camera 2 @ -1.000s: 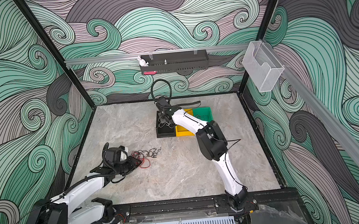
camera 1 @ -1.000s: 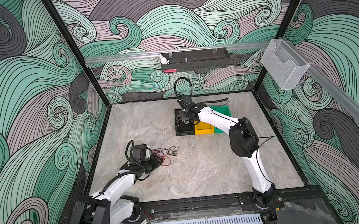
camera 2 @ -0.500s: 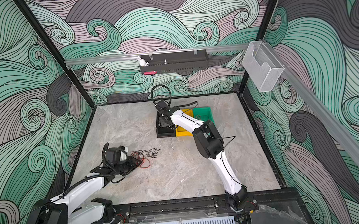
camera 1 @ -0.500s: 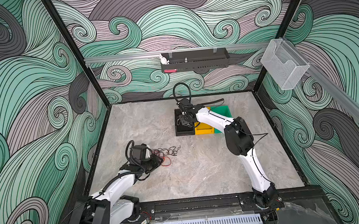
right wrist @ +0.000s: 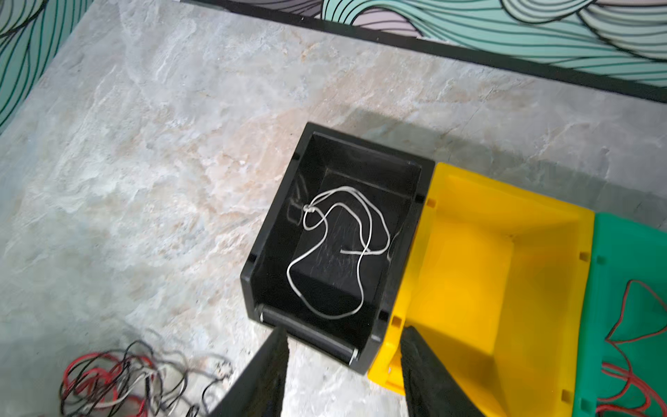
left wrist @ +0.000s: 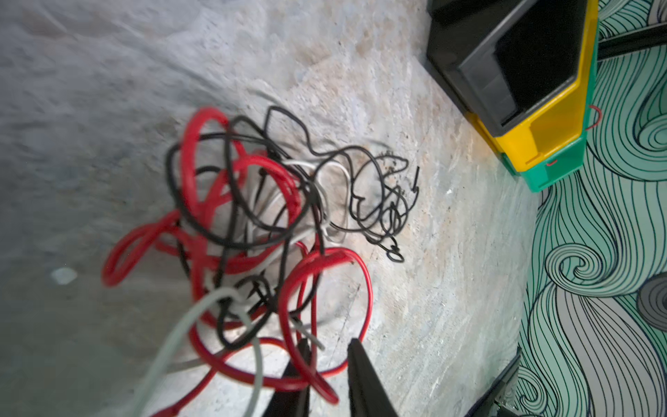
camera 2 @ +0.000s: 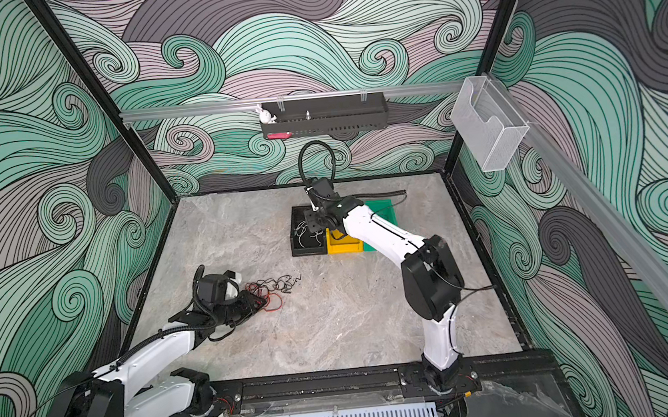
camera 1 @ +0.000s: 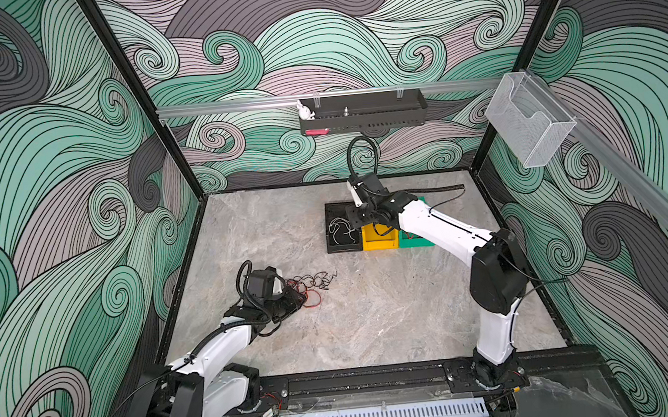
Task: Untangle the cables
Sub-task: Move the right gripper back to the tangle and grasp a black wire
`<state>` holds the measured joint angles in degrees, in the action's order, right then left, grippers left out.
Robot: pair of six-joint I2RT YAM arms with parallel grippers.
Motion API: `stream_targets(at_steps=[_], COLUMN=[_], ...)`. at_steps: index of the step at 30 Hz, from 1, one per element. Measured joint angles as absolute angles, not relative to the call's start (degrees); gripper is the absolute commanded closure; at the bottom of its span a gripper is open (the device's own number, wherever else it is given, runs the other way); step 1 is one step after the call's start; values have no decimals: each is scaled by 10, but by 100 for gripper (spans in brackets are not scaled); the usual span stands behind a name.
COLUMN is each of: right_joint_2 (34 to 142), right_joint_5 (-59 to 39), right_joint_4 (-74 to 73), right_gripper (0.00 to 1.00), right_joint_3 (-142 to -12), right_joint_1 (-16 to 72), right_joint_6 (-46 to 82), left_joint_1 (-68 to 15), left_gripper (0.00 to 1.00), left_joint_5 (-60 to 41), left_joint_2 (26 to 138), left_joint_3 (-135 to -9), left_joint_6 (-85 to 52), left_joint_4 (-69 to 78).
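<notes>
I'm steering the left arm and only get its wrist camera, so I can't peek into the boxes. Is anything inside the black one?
Observer: Yes, one white cable lies loosely looped on the floor of the black bin.
Operator: What about the green box?
Observer: Red cables lie in the green bin.
Operator: Where's the other arm?
Observer: The right gripper hangs over the black bin, jaws apart with nothing between them.
</notes>
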<state>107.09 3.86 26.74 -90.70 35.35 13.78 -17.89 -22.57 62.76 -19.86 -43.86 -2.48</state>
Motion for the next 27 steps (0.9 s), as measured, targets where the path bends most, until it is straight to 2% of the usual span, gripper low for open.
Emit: stream_targets(at_steps=[8, 16, 19, 22, 24, 27], right_joint_2=[1011, 1009, 1000, 994, 994, 994], right_joint_5=[-51, -80, -82, -84, -87, -90], right_joint_4=[194, 144, 127, 107, 97, 88], right_gripper=[48, 46, 46, 45, 45, 45], right_joint_3=[-724, -630, -609, -594, -590, -587], right_joint_1=[368, 424, 432, 435, 437, 445], right_joint_6=[188, 217, 226, 234, 239, 244], left_joint_1=[-258, -359, -378, -380, -380, -380], left_gripper=[85, 84, 74, 52, 43, 38], left_joint_5=[-220, -195, -168, -124, -86, -29], left_joint_2=[629, 637, 623, 580, 545, 494], left_joint_3=[-199, -199, -199, -199, -201, -203], left_joint_6=[-452, -458, -463, -476, -484, -498], left_joint_4=[1, 24, 1, -41, -75, -117])
